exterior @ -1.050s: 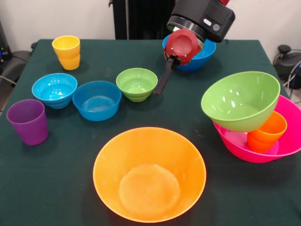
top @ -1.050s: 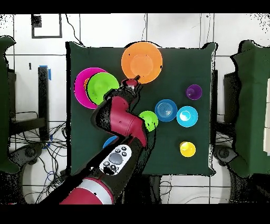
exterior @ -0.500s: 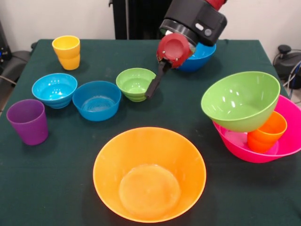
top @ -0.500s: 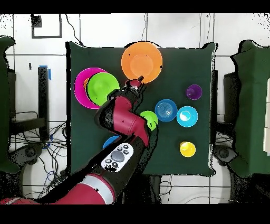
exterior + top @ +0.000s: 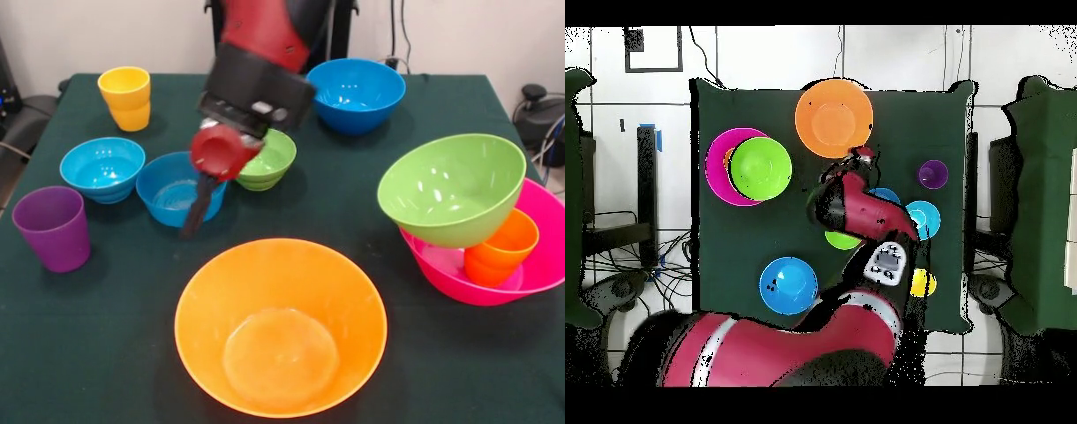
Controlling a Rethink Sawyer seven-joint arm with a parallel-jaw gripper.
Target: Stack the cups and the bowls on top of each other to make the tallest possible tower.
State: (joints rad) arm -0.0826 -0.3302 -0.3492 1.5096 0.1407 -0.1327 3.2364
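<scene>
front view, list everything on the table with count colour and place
large orange bowl: 1, orange, near middle, standing alone
large pink bowl: 1, pink, right edge
orange cup: 1, orange, inside the pink bowl
medium green bowl: 1, green, tilted on the orange cup
medium blue bowl: 1, blue, far middle
small bowls: 3, cyan, blue, green, a row at left centre
yellow cup: 1, far left
purple cup: 1, left edge
table: 1, dark green cloth
end effector: 1, red and black, over the small blue bowl
</scene>
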